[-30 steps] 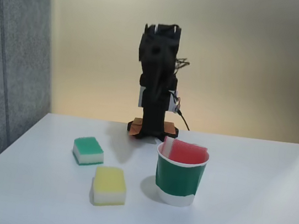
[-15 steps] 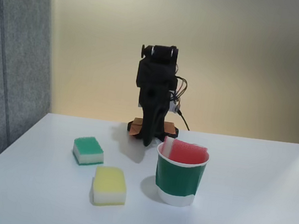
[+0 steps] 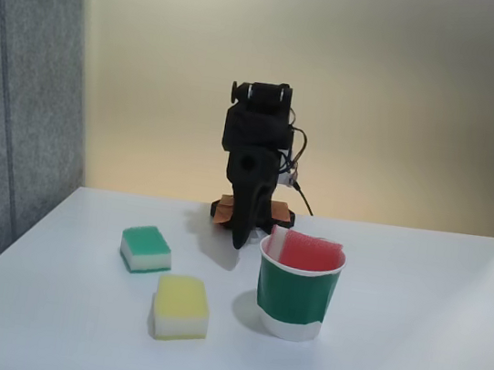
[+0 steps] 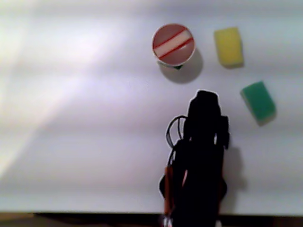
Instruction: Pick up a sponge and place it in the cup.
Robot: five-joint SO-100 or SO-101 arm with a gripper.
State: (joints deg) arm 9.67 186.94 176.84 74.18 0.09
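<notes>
The sponge (image 3: 309,251) is lodged in the mouth of the cup (image 3: 295,300), standing on edge with its upper part above the white rim; in the other view the sponge (image 4: 173,44) appears as a pale strip between two red bands, its long axis running diagonally across the cup (image 4: 178,66) opening. The cup stands near the middle of the counter (image 3: 419,338), toward the front edge in the fixed view. The gripper (image 3: 240,237) is apart from the cup, at the rear of the counter beside the arm's base, and the cup lies forward of it and to the right as the fixed view shows it. In the other view the gripper (image 4: 203,97) points toward the far edge of the counter, with the cup ahead and to its left. The arm is folded back over its base, upper link upright, gripper pointing down with its tip close to the counter surface. The jaws appear pressed together and hold nothing, though the dark silhouette leaves this uncertain. A green sponge (image 3: 146,249) and a yellow sponge (image 3: 181,307) lie flat on the counter, left of the cup in the fixed view, well apart from the gripper. By judgement, placement is complete and no further reach toward the cup is required.
</notes>
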